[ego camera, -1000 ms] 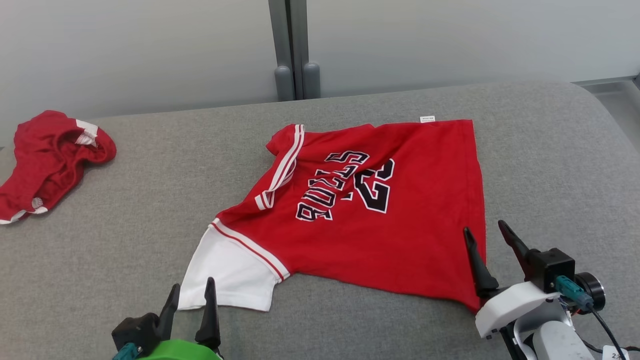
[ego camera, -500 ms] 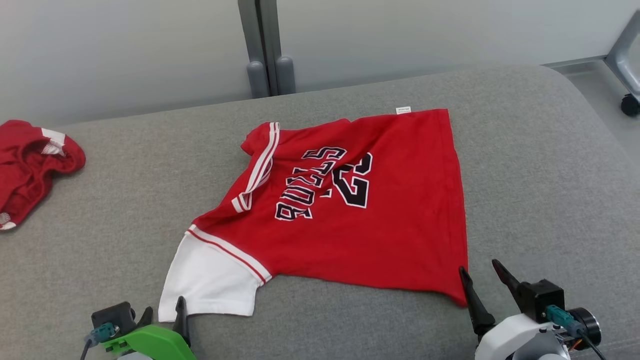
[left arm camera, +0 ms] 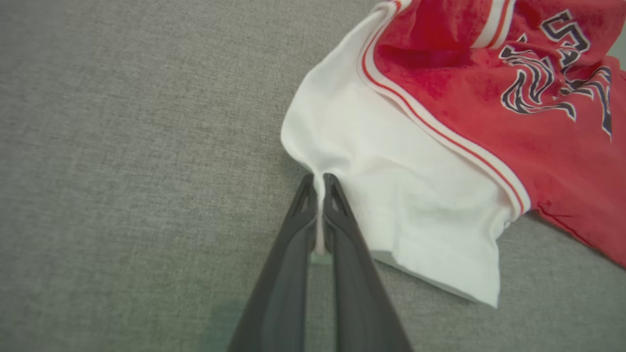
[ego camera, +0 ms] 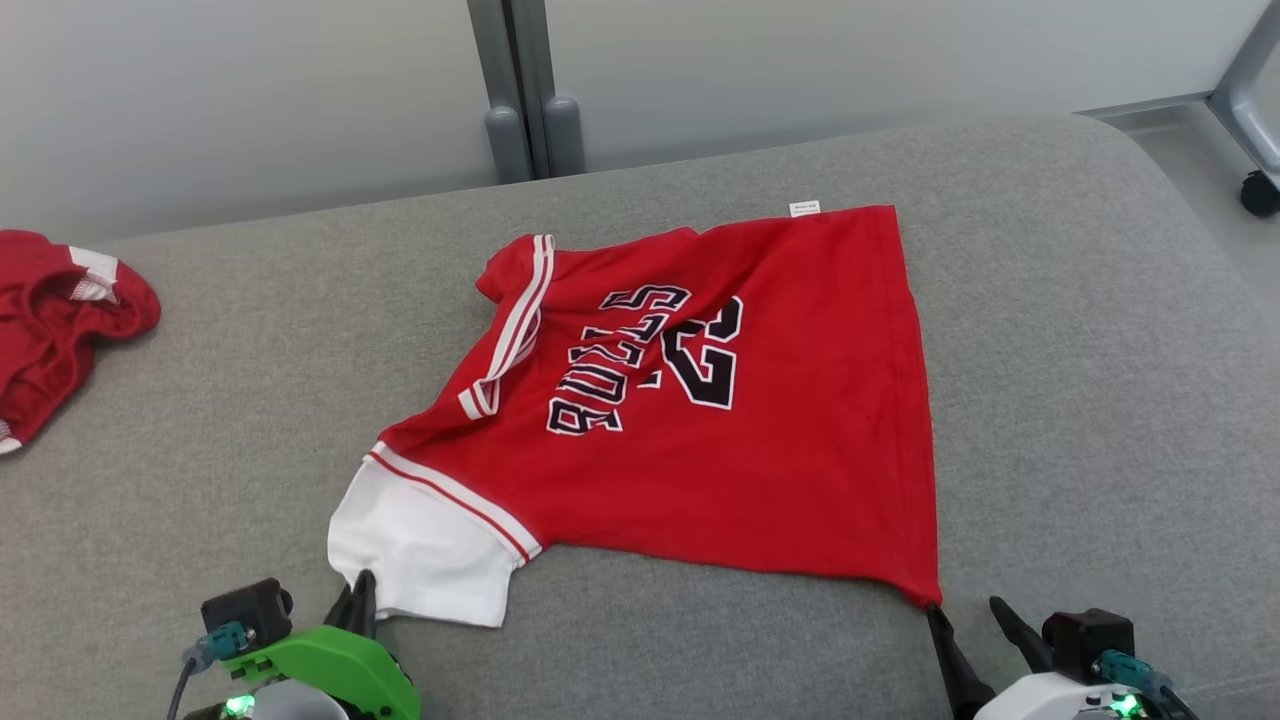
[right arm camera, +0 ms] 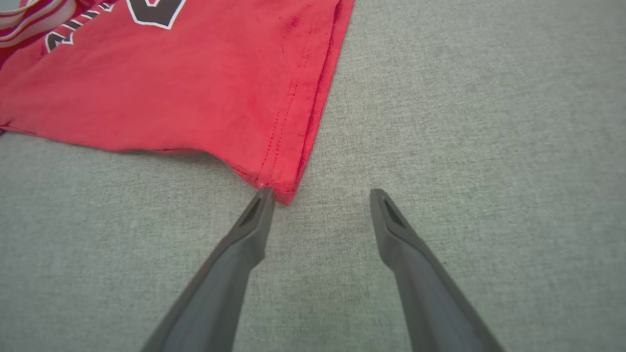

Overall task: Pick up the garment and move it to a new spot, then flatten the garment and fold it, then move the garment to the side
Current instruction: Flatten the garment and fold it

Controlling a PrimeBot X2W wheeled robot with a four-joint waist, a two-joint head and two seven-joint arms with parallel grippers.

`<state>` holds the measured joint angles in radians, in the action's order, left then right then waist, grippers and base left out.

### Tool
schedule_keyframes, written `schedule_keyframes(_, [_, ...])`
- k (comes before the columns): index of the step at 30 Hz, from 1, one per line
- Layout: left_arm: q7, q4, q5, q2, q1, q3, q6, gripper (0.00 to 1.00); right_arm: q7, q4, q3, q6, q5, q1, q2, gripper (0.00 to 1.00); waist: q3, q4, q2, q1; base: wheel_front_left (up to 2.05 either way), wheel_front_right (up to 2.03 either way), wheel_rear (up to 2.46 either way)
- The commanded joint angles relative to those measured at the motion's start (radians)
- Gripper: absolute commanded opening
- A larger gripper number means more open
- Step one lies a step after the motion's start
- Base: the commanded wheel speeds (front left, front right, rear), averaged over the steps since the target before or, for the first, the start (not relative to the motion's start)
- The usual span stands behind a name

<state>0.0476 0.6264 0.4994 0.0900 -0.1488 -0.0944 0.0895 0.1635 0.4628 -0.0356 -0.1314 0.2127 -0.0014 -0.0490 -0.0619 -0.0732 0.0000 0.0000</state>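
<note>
The garment point(ego camera: 700, 420) is a red jersey with black lettering and a white sleeve point(ego camera: 420, 545), spread on the grey surface. My left gripper point(ego camera: 358, 590) is shut on the near edge of the white sleeve point(left arm camera: 391, 205); the left wrist view shows a pinch of white cloth between its fingers point(left arm camera: 318, 182). At the lower right my right gripper point(ego camera: 965, 615) stands open, and its left fingertip point(right arm camera: 264, 195) touches the jersey's red near corner point(right arm camera: 283, 193). Nothing lies between its fingers.
A second red garment point(ego camera: 55, 310) lies crumpled at the far left of the grey cushion point(ego camera: 1080, 400). A grey post point(ego camera: 525, 90) stands behind the cushion before a pale wall. A wheeled leg point(ego camera: 1255, 150) shows at the far right.
My left gripper has closed on the white sleeve's edge, having been open a second ago. The camera has shifted, and the right gripper sits lower in the picture. The right gripper stays open.
</note>
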Motion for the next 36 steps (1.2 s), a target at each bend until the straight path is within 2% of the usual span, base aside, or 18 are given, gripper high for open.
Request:
schedule_keyframes(1, [0.014,-0.023,0.005,0.01,0.001,0.002,0.004,0.0,0.008,0.009,-0.007,0.001,0.016,-0.021,-0.003,1.0,-0.003,0.01,0.0,0.0,0.0,0.0,0.0])
schedule_keyframes(9, [0.041,-0.166,-0.003,0.013,0.02,-0.011,0.002,0.0,0.04,0.088,-0.028,0.001,0.088,-0.087,-0.003,1.0,-0.018,0.045,0.0,0.0,0.0,0.0,0.0])
schedule_keyframes(15, [0.031,-0.239,-0.001,0.013,0.04,-0.019,-0.01,0.0,0.027,0.18,-0.085,0.001,0.085,-0.12,0.0,1.0,-0.027,0.059,0.0,0.0,0.0,0.0,0.0])
schedule_keyframes(16, [0.03,-0.248,0.001,0.014,0.043,-0.02,-0.011,0.0,0.021,0.189,-0.101,0.001,0.081,-0.123,0.001,0.78,-0.028,0.06,0.0,0.0,0.0,0.0,0.0])
schedule_keyframes(17, [0.029,-0.254,0.003,0.013,0.046,-0.02,-0.012,0.0,0.017,0.194,-0.112,0.0,0.082,-0.124,0.002,0.51,-0.029,0.06,0.0,0.0,0.0,0.0,0.0])
schedule_keyframes(23, [0.027,-0.291,0.02,0.012,0.058,-0.023,-0.007,0.0,0.016,0.188,-0.145,-0.002,0.094,-0.14,0.004,0.0,-0.03,0.056,0.0,0.0,0.0,0.0,0.0])
schedule_keyframes(30, [0.017,-0.347,0.09,0.0,0.044,-0.016,0.012,0.0,0.042,0.087,-0.106,0.001,0.134,-0.153,-0.004,0.0,-0.017,0.043,0.0,0.0,0.0,0.0,0.0])
schedule_keyframes(36, [-0.032,-0.428,0.201,-0.008,0.014,-0.006,0.027,0.0,0.004,-0.085,-0.083,0.001,0.175,-0.143,-0.004,0.0,0.006,0.024,0.0,0.0,0.0,0.0,0.0])
